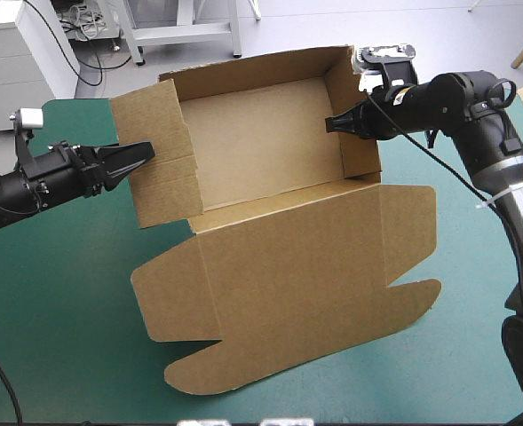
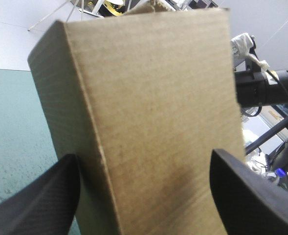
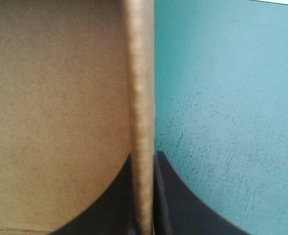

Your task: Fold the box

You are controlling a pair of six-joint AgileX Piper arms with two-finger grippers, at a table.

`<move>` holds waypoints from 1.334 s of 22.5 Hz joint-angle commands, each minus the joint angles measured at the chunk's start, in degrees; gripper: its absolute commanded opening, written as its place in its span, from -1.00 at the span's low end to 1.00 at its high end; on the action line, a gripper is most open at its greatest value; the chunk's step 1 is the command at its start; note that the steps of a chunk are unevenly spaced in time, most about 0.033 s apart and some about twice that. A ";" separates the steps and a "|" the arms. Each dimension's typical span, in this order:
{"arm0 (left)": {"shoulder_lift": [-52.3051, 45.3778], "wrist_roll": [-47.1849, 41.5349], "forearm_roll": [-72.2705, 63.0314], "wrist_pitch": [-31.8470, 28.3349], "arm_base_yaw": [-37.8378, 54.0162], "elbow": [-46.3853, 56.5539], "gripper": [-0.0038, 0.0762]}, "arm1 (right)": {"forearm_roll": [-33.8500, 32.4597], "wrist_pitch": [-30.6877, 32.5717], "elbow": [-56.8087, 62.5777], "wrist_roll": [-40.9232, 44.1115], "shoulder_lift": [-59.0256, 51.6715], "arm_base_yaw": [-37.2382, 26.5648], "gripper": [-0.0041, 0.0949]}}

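Box: stood as an open tray toward the far edge of the table, lid lying flat toward the near edge.
Left claw: spread wide, with the left flap just ahead of it, unpinched.
Right claw: pressed nearly together, pinching the right wall at its top.
Risk: could have swung the loose flap outward instead of tucking it. Could have twisted or dragged the tray with a one-sided pull.
Hidden: could not tell whether the left fingers touched the flap. Saw nothing of the tray's outer far side.
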 commanded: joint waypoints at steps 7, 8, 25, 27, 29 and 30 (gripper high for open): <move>-1.42 -3.29 -4.00 2.54 -3.51 -3.13 0.41 | -3.35 -5.04 -1.53 3.74 -2.45 2.63 -0.94; -1.43 -8.61 3.19 -0.75 -6.47 -6.31 0.41 | -8.05 -5.52 -1.53 6.39 -2.45 5.14 -0.94; 0.28 -77.46 80.60 -16.23 -37.50 -18.97 0.38 | -21.08 -12.21 -1.53 17.67 -2.45 15.86 -0.94; 0.82 -78.23 80.74 -17.81 -37.50 -18.97 0.35 | -21.08 -12.09 -1.53 17.67 -2.45 15.86 -0.94; 1.64 -78.36 80.74 -18.20 -37.50 -18.97 0.32 | -21.08 -12.09 -1.53 17.55 -2.45 15.86 -0.94; 2.26 -78.36 80.83 -18.20 -37.50 -18.97 0.30 | -21.08 -11.95 -1.53 17.55 -2.45 15.86 -0.94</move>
